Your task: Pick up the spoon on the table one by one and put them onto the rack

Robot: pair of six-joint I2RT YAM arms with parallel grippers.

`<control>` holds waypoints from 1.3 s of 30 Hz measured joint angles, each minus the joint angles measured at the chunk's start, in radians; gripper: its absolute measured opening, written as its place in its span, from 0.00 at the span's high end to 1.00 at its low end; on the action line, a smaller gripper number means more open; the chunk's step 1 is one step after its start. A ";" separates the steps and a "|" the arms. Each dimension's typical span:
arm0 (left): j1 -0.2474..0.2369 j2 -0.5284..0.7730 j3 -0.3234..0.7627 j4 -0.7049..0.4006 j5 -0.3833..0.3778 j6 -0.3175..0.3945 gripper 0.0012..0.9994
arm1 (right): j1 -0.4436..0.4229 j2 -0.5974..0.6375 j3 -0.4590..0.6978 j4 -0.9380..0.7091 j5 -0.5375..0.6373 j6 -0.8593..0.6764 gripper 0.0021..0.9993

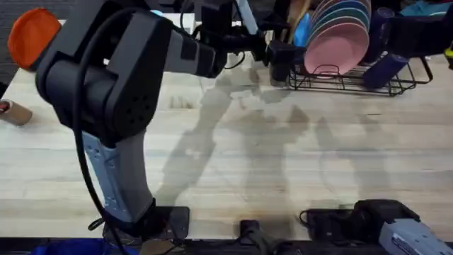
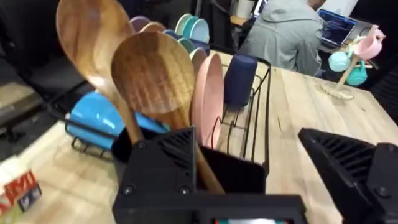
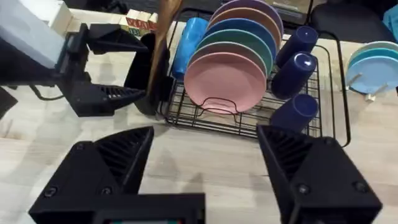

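Observation:
Two brown wooden spoons (image 2: 90,37) (image 2: 155,68) stand bowl-up in the black utensil cup (image 2: 236,171) at the near end of the wire rack (image 2: 261,124). My left gripper (image 2: 242,143) is open at the cup, one finger right beside a spoon handle and the other well clear. From above, the left gripper (image 1: 269,51) reaches to the cup (image 1: 281,67) on the rack (image 1: 340,81). In the right wrist view a spoon handle (image 3: 163,37) rises from the cup (image 3: 149,81). The right gripper (image 3: 205,155) is open and holds nothing, high above the table near the rack's right end.
Pink and coloured plates (image 1: 340,42) and dark blue cups (image 1: 386,67) fill the rack. A light blue cup (image 2: 93,118) lies beside the utensil cup. An orange lid (image 1: 32,32) and a small brown roll (image 1: 14,113) sit at the table's (image 1: 283,156) left edge.

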 joint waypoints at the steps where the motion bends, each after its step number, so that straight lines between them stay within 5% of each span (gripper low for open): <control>1: 0.014 -0.002 0.000 -0.078 0.005 0.017 0.00 | 0.000 0.000 0.000 0.000 0.000 0.000 0.00; 8: 0.044 -0.120 -0.002 -0.448 -0.039 0.183 0.00 | 0.000 0.000 0.000 0.000 0.000 0.000 0.00; 9: 0.063 -0.211 -0.002 -0.608 -0.079 0.271 0.00 | 0.000 0.006 0.000 0.000 0.000 0.000 0.00; 16: 0.127 -0.426 -0.003 -0.930 -0.212 0.430 0.00 | 0.000 0.017 0.000 0.000 0.000 0.000 0.00; 29: 0.299 -0.909 -0.003 -1.681 -0.634 0.482 0.01 | 0.000 0.018 0.000 -0.001 0.000 0.000 0.00; 39: 0.322 -1.144 -0.003 -1.965 -0.826 0.488 0.01 | 0.000 0.018 0.000 -0.031 0.000 0.000 0.00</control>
